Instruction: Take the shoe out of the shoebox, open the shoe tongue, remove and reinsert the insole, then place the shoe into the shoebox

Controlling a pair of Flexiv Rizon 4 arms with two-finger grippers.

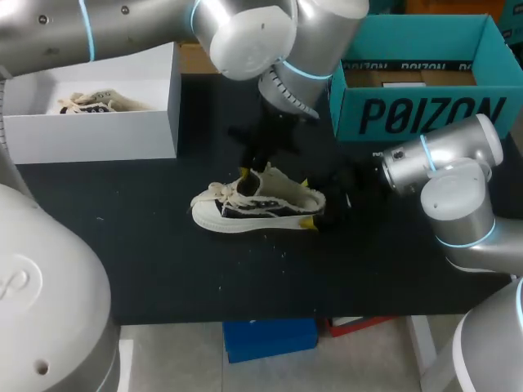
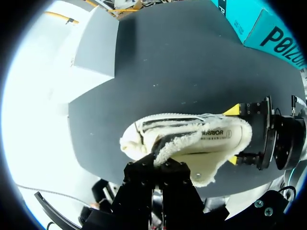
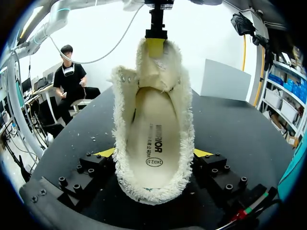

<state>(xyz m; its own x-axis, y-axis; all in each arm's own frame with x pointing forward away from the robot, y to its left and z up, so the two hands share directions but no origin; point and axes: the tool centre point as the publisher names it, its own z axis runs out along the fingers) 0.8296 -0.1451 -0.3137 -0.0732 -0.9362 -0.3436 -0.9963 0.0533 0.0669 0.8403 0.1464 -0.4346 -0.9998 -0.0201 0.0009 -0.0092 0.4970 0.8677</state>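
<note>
Sitting mid black table (image 1: 163,261): cream frayed-canvas sneaker (image 1: 257,204). Right gripper (image 1: 306,202) clamps its heel both sides, left gripper (image 1: 245,173) pinches the tongue (image 3: 152,74). White shoebox (image 1: 90,135) w/ 2nd shoe (image 1: 91,103) back-left, teal cardboard box (image 1: 425,114) back-right.

Black matte table (image 1: 163,269), speckled with small pale crumbs (image 1: 282,251) toward its near edge. At the far right corner, a teal cardboard box (image 1: 425,114): stands upright, open on top, brown inside, bears dark print on its front wall. At far left, a second cream shoe (image 1: 90,104) with loose laces: lies inside the white box (image 1: 90,135), well apart from the teal one.
</note>
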